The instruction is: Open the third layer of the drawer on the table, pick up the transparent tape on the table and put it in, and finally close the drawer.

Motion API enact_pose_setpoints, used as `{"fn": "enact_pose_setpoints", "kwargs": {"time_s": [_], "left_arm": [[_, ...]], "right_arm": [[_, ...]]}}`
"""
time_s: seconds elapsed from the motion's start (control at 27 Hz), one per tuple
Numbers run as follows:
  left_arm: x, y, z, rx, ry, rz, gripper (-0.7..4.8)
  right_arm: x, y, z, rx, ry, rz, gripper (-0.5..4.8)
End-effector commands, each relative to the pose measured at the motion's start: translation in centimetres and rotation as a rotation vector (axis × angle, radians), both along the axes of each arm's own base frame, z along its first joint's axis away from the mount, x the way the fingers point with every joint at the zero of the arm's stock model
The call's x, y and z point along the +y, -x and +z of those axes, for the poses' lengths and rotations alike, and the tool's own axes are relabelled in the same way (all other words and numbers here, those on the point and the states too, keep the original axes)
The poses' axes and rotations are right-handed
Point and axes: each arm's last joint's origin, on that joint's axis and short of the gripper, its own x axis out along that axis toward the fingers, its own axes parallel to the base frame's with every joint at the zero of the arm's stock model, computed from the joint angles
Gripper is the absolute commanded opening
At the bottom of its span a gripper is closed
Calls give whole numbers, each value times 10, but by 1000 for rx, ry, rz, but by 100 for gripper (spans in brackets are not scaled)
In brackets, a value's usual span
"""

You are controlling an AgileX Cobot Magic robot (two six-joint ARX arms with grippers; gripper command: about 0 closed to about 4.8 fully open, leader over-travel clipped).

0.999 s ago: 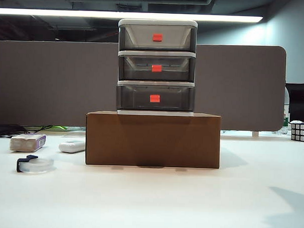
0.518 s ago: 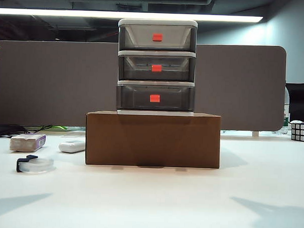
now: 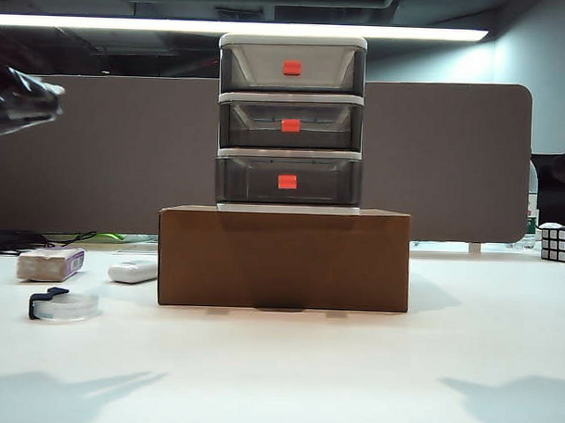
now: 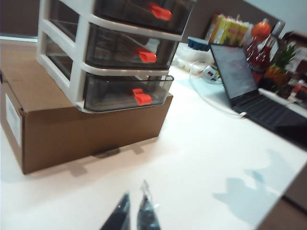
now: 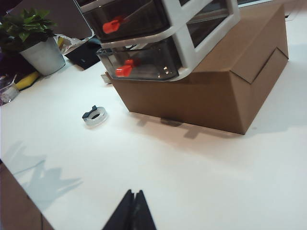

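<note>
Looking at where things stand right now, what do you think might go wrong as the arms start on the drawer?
1. The drawer sits unsecured on a cardboard box; tugging the third layer by its small tab could drag the whole cabinet forward.
2. The transparent tape lies flat on the table, so a nearly shut left hand may skid over it.

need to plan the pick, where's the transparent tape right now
In the exterior view the transparent tape lies flat on the table at the left, in front of the white remote-like thing and left of the cardboard box. Neither end effector touches it.
</note>
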Motion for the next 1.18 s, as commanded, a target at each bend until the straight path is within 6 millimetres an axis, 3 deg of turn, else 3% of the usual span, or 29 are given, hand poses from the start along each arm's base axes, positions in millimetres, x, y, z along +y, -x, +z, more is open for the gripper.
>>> {"fn": "enact_pose_setpoints", "kwargs": {"time_s": [0.04, 0.33, 0.41, 0.7, 0.81, 0.89, 1.07, 1.18], "left_arm": [[-6, -2, 8, -70, 8, 52, 36], [-32, -21, 3, -45, -35, 35, 97], [-47, -30, 1, -20, -65, 6, 124], [-102, -68, 1, 7, -79, -156, 120], [-111, -75, 4, 36, -49, -152, 121], [-114, -75, 6, 42, -38, -111, 116], [-127, -69, 7, -3, -89, 178, 111], [-147, -65, 5, -19, -127, 274, 111]], "right_arm": [[2, 1, 11, -48, 3, -39, -5], [12, -2, 22, -16, 100, -18, -5], [17, -6, 28, -1, 152, 4, -5], [36, -37, 52, 74, 260, 91, -5], [43, -45, 58, 46, 234, 154, -5], [47, -49, 60, 31, 238, 174, -5], [54, -63, 69, 3, 281, 189, -5], [61, -76, 78, -34, 323, 199, -5]]}}
